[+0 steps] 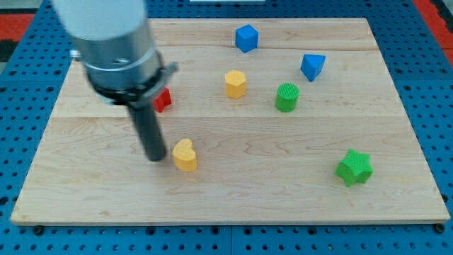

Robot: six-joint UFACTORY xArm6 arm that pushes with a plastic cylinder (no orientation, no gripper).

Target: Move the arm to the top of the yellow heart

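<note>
Nearest the view's bottom edge sits the green star (354,168), far to the right of my tip (156,159). Just right of my tip, almost touching, lies the yellow heart (185,156), small, its lobes turned toward the view's top-right. My tip is a bare rod with nothing to open or close. Yellows number two, counting the yellow hexagon (236,83); greens two, with the green cylinder (287,97); blues two, the blue cube (246,38) and blue triangle (312,66); one red block (163,100) peeks from behind the rod. Bare wooden board (269,198) stretches below and right of the heart.
</note>
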